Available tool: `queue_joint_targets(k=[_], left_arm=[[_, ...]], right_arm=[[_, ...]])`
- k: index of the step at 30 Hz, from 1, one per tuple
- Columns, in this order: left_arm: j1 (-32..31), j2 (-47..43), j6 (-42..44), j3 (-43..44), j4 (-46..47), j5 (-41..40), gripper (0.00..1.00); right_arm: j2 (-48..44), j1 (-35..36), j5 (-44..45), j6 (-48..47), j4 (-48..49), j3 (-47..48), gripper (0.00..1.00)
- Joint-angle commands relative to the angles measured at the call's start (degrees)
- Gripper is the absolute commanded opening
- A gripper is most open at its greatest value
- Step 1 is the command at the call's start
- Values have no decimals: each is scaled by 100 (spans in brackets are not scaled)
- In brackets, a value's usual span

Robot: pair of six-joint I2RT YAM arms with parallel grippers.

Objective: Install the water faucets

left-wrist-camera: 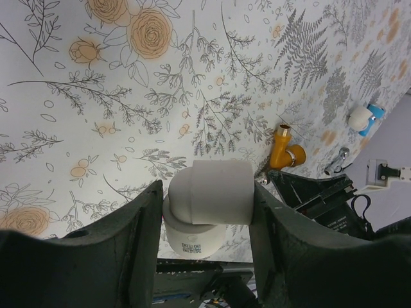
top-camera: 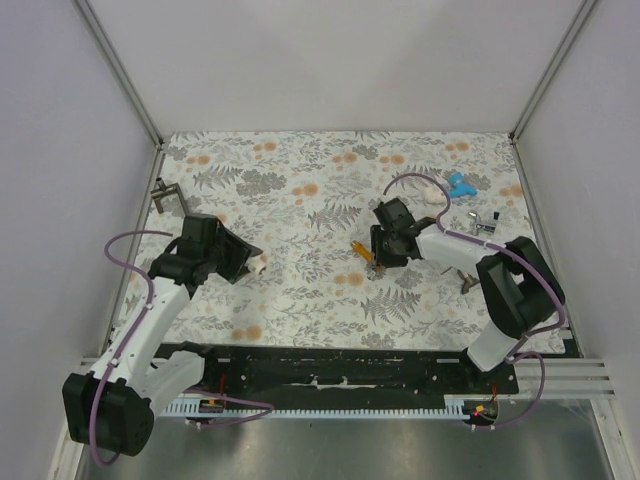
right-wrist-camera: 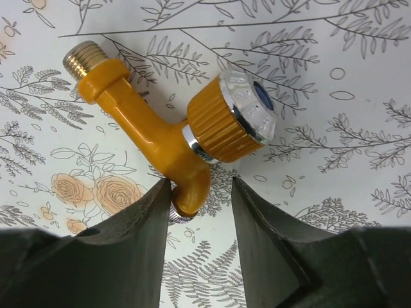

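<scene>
An orange faucet (right-wrist-camera: 160, 122) with a brass threaded end, ribbed knob and short spout lies flat on the floral table cover. It also shows in the top view (top-camera: 365, 256) and the left wrist view (left-wrist-camera: 286, 151). My right gripper (right-wrist-camera: 201, 187) is open, low over the table, with the spout tip between its jaws and touching the left finger (right-wrist-camera: 138, 231). My left gripper (left-wrist-camera: 207, 190) is shut on a white elbow pipe fitting (left-wrist-camera: 192, 239), held above the table left of the faucet (top-camera: 258, 264).
A blue faucet with a white fitting (top-camera: 458, 185) lies at the back right, with a chrome part (top-camera: 482, 224) near it. A dark faucet with a long bent spout sits by the left wall. A small brownish piece (top-camera: 466, 282) lies beside the right arm.
</scene>
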Motion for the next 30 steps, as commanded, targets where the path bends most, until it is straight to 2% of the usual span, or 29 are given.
queue_joint_targets(k=[1, 10, 12, 14, 19, 25, 30], left_arm=[[10, -119, -282, -29, 190, 90, 2], [10, -181, -431, -108, 199, 64, 2], [1, -163, -492, -108, 207, 81, 2], [2, -154, -554, -117, 216, 125, 2], [-7, -119, -817, -73, 251, 143, 2], [-34, 30, -1362, -38, 506, 222, 2], [-139, 153, -2003, 32, 717, 284, 2]], right_arm=[[262, 131, 265, -74, -57, 206, 50], [789, 167, 600, 225, -110, 188, 52], [1017, 184, 653, 243, -162, 223, 44], [975, 210, 661, 260, -93, 154, 32], [281, 324, 898, 24, 119, -32, 0], [-597, 790, 2065, -574, 57, 118, 0], [-1477, 1589, 3042, -1258, 434, 153, 0]])
